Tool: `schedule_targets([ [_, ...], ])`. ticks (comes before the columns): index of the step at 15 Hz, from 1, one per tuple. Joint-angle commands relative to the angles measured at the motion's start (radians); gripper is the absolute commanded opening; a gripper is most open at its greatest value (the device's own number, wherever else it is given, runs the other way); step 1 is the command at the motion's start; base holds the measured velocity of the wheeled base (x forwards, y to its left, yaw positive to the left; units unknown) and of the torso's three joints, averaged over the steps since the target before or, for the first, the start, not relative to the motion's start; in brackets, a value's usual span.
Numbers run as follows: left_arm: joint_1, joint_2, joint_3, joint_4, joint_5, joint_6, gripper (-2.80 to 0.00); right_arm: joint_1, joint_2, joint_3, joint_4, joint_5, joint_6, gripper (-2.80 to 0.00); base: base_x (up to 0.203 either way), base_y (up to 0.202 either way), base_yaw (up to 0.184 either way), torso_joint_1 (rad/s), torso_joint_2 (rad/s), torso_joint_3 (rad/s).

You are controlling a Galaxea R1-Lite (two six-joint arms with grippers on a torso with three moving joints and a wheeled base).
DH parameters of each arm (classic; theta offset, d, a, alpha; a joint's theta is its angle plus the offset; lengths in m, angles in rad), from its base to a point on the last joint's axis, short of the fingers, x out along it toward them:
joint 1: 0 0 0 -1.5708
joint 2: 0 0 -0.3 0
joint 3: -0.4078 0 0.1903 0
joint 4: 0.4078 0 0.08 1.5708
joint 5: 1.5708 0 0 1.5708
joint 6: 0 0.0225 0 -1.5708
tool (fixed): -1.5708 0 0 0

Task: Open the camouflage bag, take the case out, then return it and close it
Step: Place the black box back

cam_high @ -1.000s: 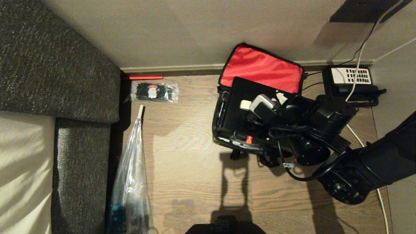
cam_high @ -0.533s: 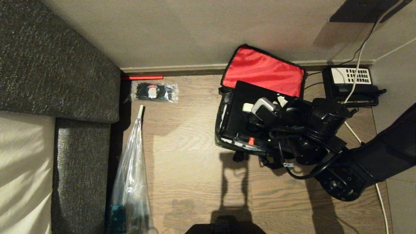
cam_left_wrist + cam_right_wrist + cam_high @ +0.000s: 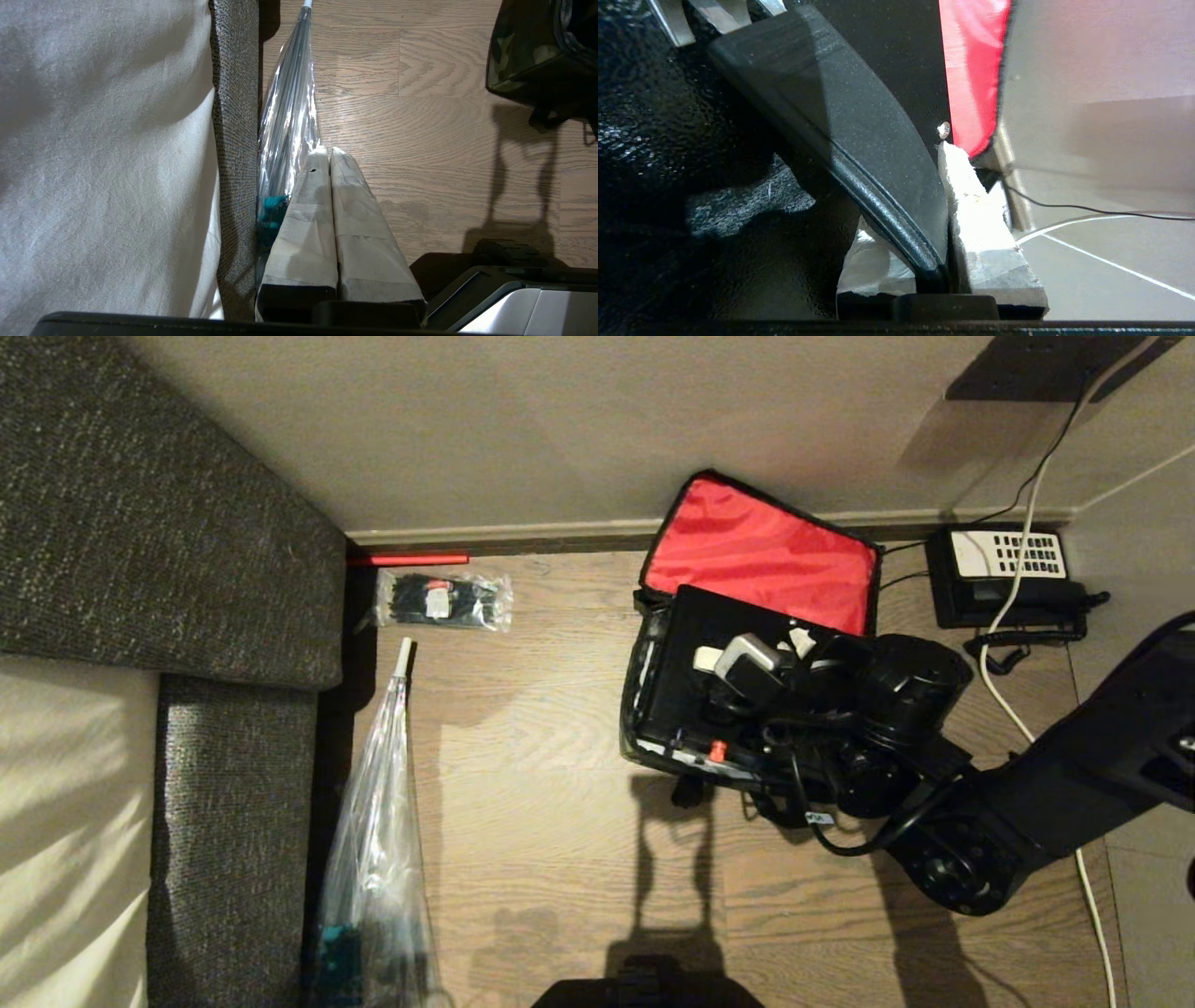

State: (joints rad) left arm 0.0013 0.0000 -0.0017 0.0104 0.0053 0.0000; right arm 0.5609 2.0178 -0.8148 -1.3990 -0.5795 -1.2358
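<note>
On the wooden floor [image 3: 560, 859] against the wall, the camouflage bag [image 3: 653, 747] lies open, its red-lined lid [image 3: 761, 555] leaning back toward the baseboard. Inside it sits the case [image 3: 686, 653], flat and black, tilted slightly, with its small red knob [image 3: 718, 749] showing at the near edge just above the bag's near wall. Whether the case rests fully down in the bag or is raised a little cannot be told.

From the right side the right arm reaches over the bag, and the right gripper [image 3: 945, 261] is down at the case's far right part, beside the red lid lining. In the right wrist view its jaws are pinched on a curved black handle [image 3: 859, 140] that belongs to the case; 1 taped finger [image 3: 976, 219] lies on the outer side of the handle, the other shows only as a pale patch beneath it.

Beside the sofa [image 3: 140, 523], the left gripper [image 3: 327, 158] hangs idle over the floor, its 2 taped fingers pressed together with nothing between them. Just next to it a long clear plastic-wrapped bundle [image 3: 383, 821] lies along the sofa's edge.

Near the baseboard, a small clear packet of black ties [image 3: 443, 599] sits well apart from the bag. To the right of the lid, a black telephone with a white keypad [image 3: 1004, 574] stands on the floor, with a white cable [image 3: 1004, 607] running across it.
</note>
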Motion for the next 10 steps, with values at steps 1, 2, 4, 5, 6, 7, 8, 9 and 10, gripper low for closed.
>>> schedule_targets([
  [1,0.000,-0.001,0.000,0.000,0.001,0.000,-2.80,0.001,0.050,-0.015,-0.005,-0.003,0.005,-2.80,0.000,0.000,0.000,0.000,0.00,0.000],
  [2,0.000,-0.001,0.000,0.000,0.001,0.000,-2.80,0.001,0.061,-0.022,-0.005,-0.003,0.010,-2.80,0.000,0.000,0.000,0.000,0.00,0.000],
  [4,0.000,-0.002,0.000,0.000,0.001,0.000,-2.80,0.001,0.092,-0.049,-0.005,-0.005,0.012,-2.80,0.000,0.000,0.000,0.000,0.00,0.000],
  [5,0.000,-0.002,0.000,0.000,0.001,0.000,-2.80,0.001,0.106,-0.066,-0.005,-0.005,0.012,-2.80,0.000,0.000,0.000,0.000,0.00,0.000],
  [6,0.000,0.000,0.000,0.000,0.001,0.000,-2.80,0.001,0.120,-0.080,-0.005,-0.005,0.014,-2.80,0.000,0.000,0.000,0.000,0.00,0.000],
  [7,0.000,-0.002,0.000,0.000,0.001,0.000,-2.80,0.001,0.130,-0.086,-0.005,-0.005,0.021,-2.80,0.000,0.000,0.000,0.000,0.00,0.000],
  [8,0.000,0.000,0.000,0.000,0.001,0.000,-2.80,0.001,0.140,-0.086,-0.006,-0.005,0.026,-2.80,0.000,0.000,0.000,0.000,0.00,0.000],
  [9,0.000,-0.002,0.000,0.000,0.001,0.000,-2.80,0.001,0.150,-0.087,-0.005,-0.005,0.032,-2.80,0.000,0.000,0.000,0.000,0.00,0.000],
  [10,0.000,-0.002,0.000,0.000,0.001,0.000,-2.80,0.001,0.159,-0.087,-0.006,-0.005,0.034,-2.80,0.000,0.000,0.000,0.000,0.00,0.000],
])
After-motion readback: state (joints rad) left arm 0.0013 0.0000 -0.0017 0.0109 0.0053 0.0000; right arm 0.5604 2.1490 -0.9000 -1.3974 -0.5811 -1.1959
